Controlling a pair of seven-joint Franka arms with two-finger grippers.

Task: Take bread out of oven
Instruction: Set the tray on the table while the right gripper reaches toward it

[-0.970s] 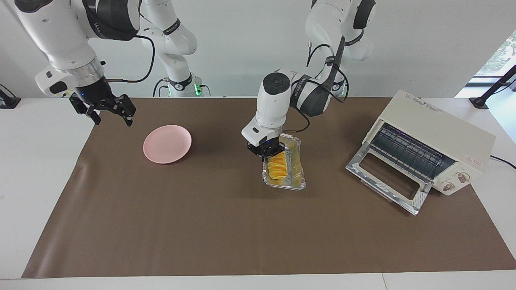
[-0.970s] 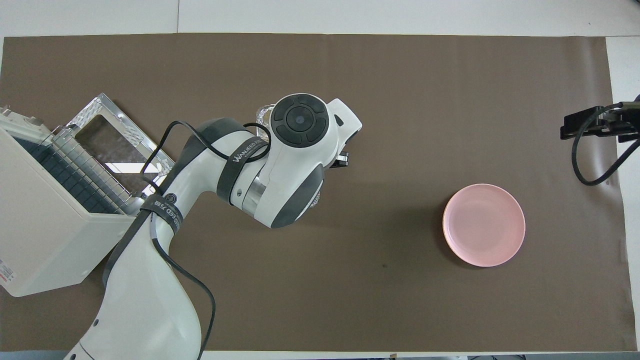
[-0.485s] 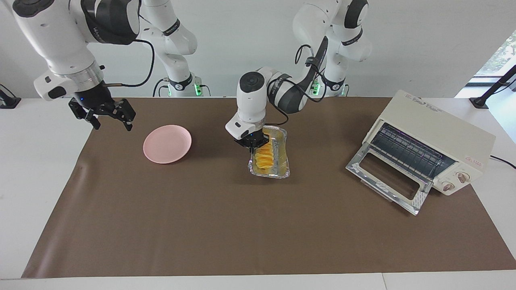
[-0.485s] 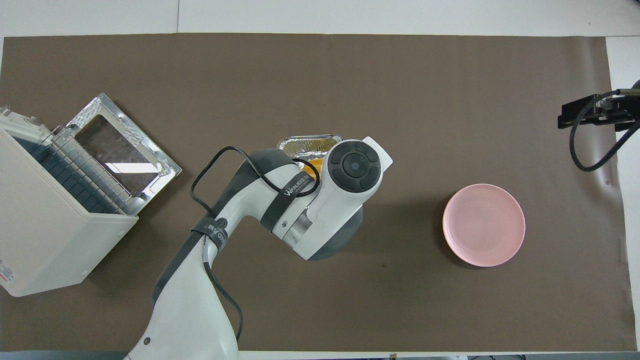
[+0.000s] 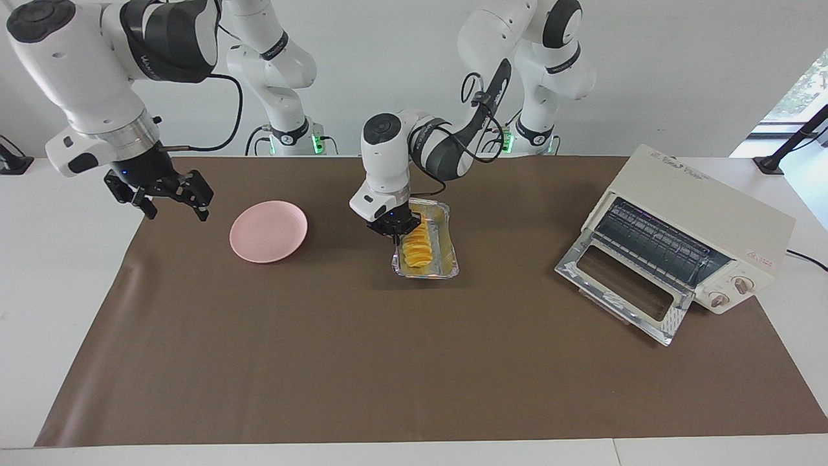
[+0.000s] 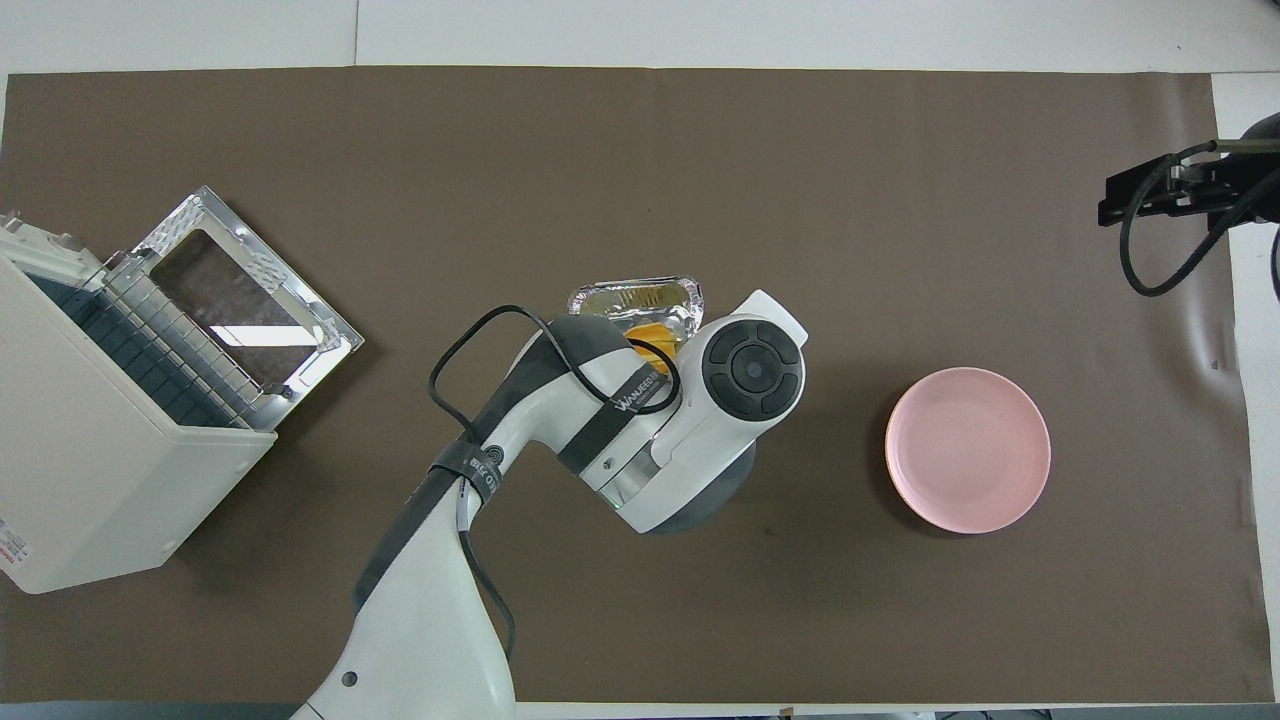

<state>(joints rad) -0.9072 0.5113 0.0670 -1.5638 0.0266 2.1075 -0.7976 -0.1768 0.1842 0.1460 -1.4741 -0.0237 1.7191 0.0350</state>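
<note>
Since a second ago, the foil tray (image 5: 426,253) with the bread (image 5: 414,248) in it has travelled with the left gripper (image 5: 394,228) away from the oven (image 5: 687,241) and toward the middle of the brown mat (image 5: 414,362), now nearer to the pink plate (image 5: 268,231) than before; the right gripper (image 5: 169,188) has shifted slightly away from the robots' side of the table. Reading the facing view from its left: the right gripper hangs in the air over the mat's edge at the right arm's end, fingers spread apart and holding nothing. Next comes the pink plate, lying flat on the mat with nothing on it, well apart from the tray. At the centre, the left gripper is clamped shut on the rim of the foil tray at the long side nearer to the plate. The bread lies inside the tray, lengthwise, its ridged yellow top exposed. Whether the tray rests on the mat or is held just above it cannot be told. At the left arm's end stands the oven, angled on the mat, its silver door (image 5: 621,288) folded fully down and its wire rack (image 5: 653,243) bare. In the overhead view the left arm covers most of the tray (image 6: 634,298), and the plate (image 6: 967,449) lies toward the right arm's end.
</note>
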